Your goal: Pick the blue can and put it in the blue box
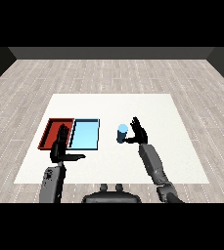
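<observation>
A blue can [122, 133] stands upright on the white table [147, 107], right of the light blue tray [85, 134]. My right hand [137, 132] is just to the can's right, fingers straight and raised, thumb reaching toward the can's lower side; it stands open and does not curl round the can. My left hand [60, 146] hovers over the near edge between the red tray [52, 133] and the light blue tray, fingers straight, thumb stuck out to the right. Both trays hold nothing.
The two trays lie side by side at the table's left. White table surface stretches behind and to the right of the can. A grey wooden floor surrounds the table.
</observation>
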